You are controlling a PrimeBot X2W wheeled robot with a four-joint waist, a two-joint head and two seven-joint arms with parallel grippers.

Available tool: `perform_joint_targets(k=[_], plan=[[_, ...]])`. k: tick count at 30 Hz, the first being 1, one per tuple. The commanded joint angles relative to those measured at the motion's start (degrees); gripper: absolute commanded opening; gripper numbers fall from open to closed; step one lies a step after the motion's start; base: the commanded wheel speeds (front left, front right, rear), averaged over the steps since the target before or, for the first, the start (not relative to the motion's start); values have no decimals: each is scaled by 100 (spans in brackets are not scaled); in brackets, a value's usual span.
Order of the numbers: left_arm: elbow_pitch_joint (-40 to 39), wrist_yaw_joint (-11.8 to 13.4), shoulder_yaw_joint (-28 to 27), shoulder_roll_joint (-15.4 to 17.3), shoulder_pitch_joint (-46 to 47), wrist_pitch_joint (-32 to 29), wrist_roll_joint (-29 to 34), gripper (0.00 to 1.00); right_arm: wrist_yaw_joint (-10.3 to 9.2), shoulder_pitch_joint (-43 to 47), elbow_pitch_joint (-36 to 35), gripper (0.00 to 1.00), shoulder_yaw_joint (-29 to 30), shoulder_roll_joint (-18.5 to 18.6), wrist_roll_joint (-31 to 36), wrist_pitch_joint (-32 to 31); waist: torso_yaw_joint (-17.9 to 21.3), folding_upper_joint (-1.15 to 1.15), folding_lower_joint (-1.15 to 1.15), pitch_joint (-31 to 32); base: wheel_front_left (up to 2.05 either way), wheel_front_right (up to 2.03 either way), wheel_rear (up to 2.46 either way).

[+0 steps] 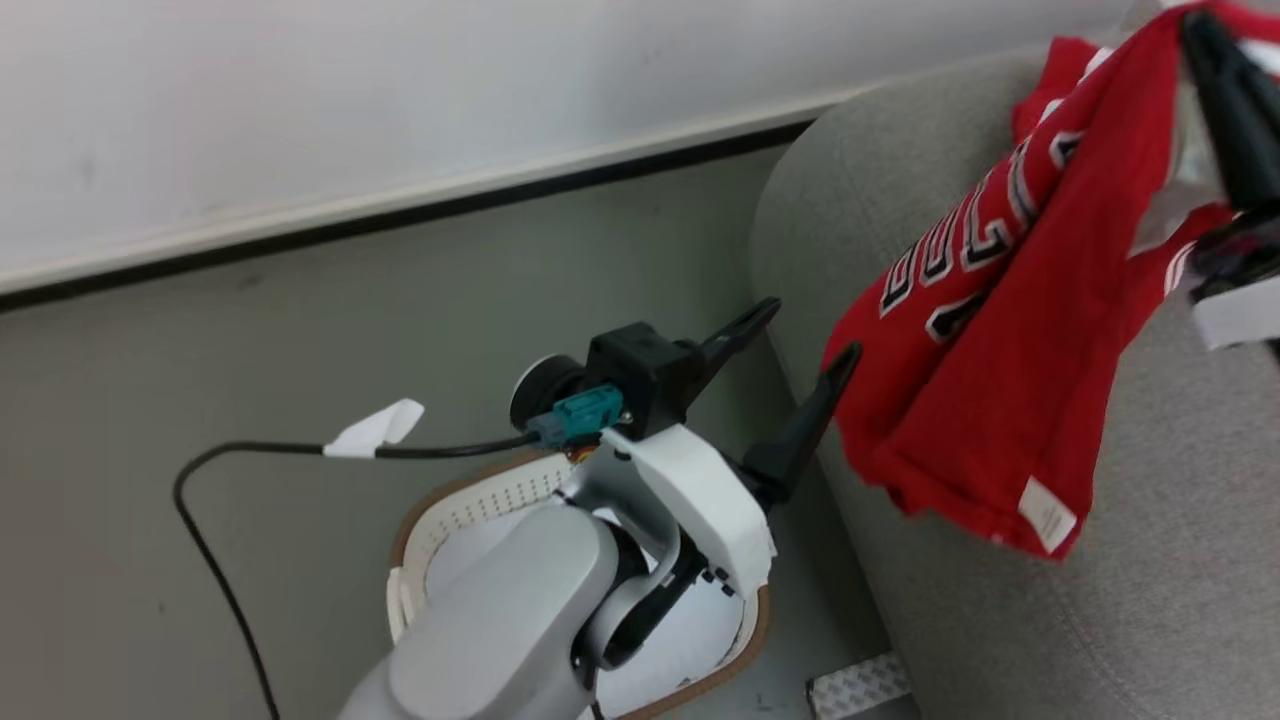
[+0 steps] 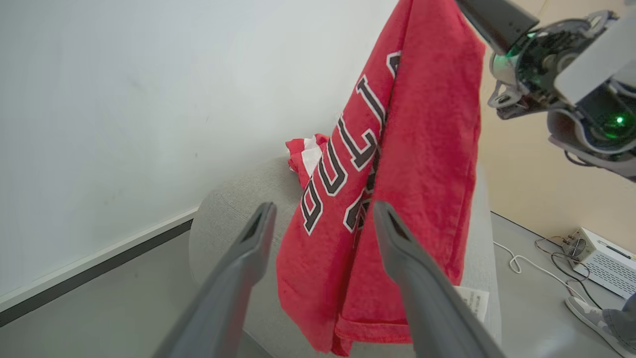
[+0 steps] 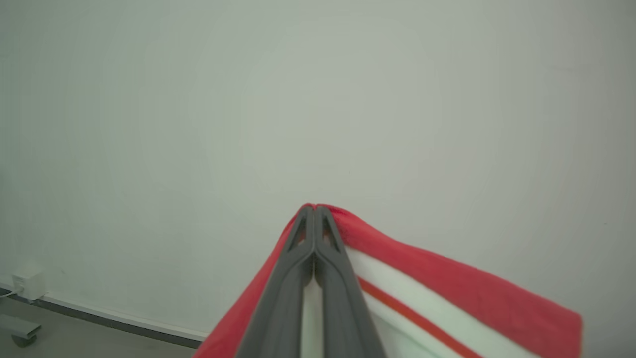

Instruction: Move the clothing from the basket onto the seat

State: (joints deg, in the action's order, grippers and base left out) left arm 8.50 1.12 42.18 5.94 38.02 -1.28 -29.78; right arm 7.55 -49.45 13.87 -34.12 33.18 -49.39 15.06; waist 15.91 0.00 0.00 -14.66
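Up high, your right end effector [image 3: 314, 206] pinches the clothing [image 1: 1000, 330], dangling it over the seat's [image 1: 1150, 600] edge; your left end effector [image 1: 810, 328] reaches out above the basket [image 1: 470, 500], released and empty.

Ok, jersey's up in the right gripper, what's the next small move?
Probably lower the right gripper over the seat until the jersey settles there: its jaws are shut on the fabric, which hangs free, not yet resting on the cushion.
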Motion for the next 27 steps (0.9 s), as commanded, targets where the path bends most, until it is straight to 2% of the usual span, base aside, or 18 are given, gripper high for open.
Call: perform_joint_targets(k=[1,9,12,14,18,22,24,27], plan=[[-23,-31,15,-7,168,-19,68,100,-14,-209,83,0,173,101,-40,16,-244,0,0,-672,0,0,0],[94,-147,134,-140,852,51,245,100,-14,-1354,1081,0,1427,642,-297,16,-624,0,0,-1684,0,0,0],[154,-149,155,-179,978,116,249,100,-13,-1746,1910,0,1886,840,-258,9,-737,0,0,-1901,0,0,0],[213,-148,178,-196,1000,176,232,100,-13,-1941,2720,0,2061,923,-44,-35,-796,0,0,-1977,0,0,0],[363,-153,222,-222,966,291,159,100,-13,-2162,4158,0,2297,677,346,-19,-877,0,0,-2031,0,0,0],[463,-147,260,-237,914,365,101,100,-13,-2047,5273,0,2508,430,636,12,-910,0,0,-2010,0,0,0],[504,-143,269,-237,919,386,88,100,-13,-1939,5660,0,2637,292,716,10,-924,0,0,-2001,0,0,0],[542,-129,261,-221,916,416,63,100,-13,-1803,5836,0,2913,226,856,13,-921,0,0,-1962,0,0,0]])
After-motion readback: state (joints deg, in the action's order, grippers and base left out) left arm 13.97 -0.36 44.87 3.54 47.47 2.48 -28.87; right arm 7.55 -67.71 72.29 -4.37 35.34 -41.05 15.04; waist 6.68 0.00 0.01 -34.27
